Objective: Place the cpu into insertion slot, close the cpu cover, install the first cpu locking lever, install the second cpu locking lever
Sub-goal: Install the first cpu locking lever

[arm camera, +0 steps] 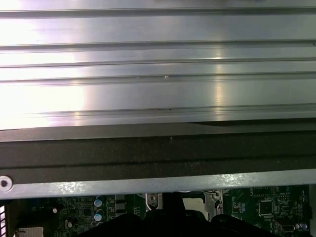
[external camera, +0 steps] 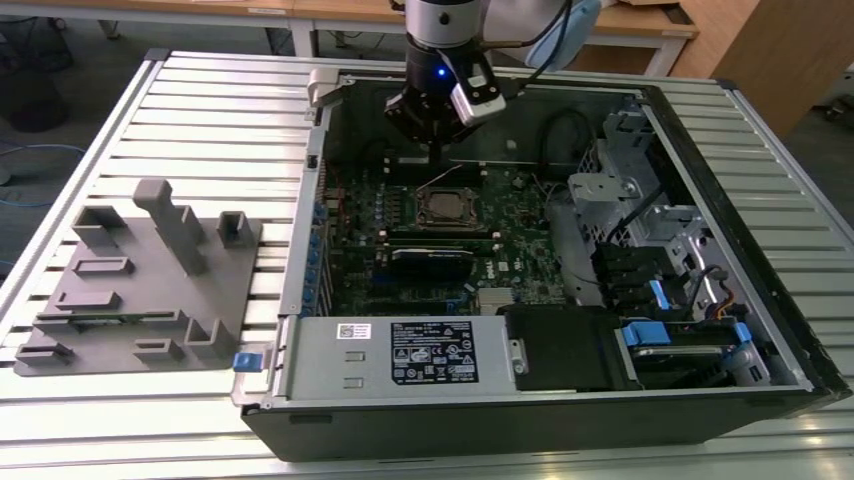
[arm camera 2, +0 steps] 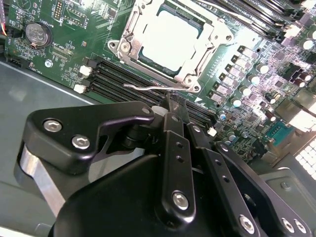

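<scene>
Gripper [arm camera 2: 173,101] fingers were drawn together, as far as I could see, with their tip right at a thin wire lever [arm camera 2: 145,87] that ran along one edge of the socket [external camera: 422,210]. Whether the wire was actually pinched between them, I could not tell. In the exterior view the arm hung over the open computer case [external camera: 534,410], and the gripper stood at twelve o'clock from the socket. The chip [arm camera 2: 168,42] sat in the socket on the green circuit board [arm camera 2: 59,39]. Its silvery top showed through the cut-out of the cover plate [arm camera 2: 153,66], which lay flat over it. At nine o'clock from the case, a grey holder block [external camera: 134,280] rested on the slatted table [external camera: 200,100]
</scene>
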`<action>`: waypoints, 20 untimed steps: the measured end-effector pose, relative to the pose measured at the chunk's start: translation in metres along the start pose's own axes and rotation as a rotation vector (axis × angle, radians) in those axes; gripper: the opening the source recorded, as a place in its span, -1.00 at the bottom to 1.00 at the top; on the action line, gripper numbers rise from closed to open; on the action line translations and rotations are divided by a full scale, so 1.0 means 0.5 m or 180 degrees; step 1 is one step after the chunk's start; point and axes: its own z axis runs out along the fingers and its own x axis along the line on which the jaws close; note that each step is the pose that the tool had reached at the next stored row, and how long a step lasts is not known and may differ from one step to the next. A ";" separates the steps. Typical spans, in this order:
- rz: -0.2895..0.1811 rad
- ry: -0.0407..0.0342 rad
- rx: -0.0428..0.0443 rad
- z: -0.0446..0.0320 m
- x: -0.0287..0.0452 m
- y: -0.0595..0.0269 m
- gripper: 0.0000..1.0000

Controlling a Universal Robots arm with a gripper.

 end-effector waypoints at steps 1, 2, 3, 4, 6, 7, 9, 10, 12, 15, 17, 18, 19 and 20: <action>0.0000 0.0000 0.0000 0.000 0.000 0.000 -0.79; 0.0000 0.0000 0.0001 0.001 0.000 0.000 -0.79; 0.0000 0.0000 0.0001 0.001 0.000 0.000 -0.79; 0.0000 0.0000 0.0000 0.002 0.000 0.000 -0.79; 0.0000 0.0000 0.0001 0.005 0.000 0.000 -0.79; 0.0000 0.0000 0.0001 0.007 0.000 0.000 -0.79; 0.0000 0.0000 0.0001 0.010 0.001 0.000 -0.79; 0.0000 0.0001 0.0001 0.011 0.001 0.000 -0.79; 0.0000 0.0001 0.0002 0.011 0.001 0.000 -0.79; 0.0000 0.0000 0.0001 0.011 0.001 0.000 -0.79; 0.0000 0.0000 0.0001 0.011 0.001 0.000 -0.79; 0.0000 0.0000 0.0001 0.011 0.001 0.000 -0.79; 0.0000 0.0000 0.0001 0.011 0.001 0.000 -0.79; 0.0000 0.0000 0.0001 0.011 0.001 0.000 -0.79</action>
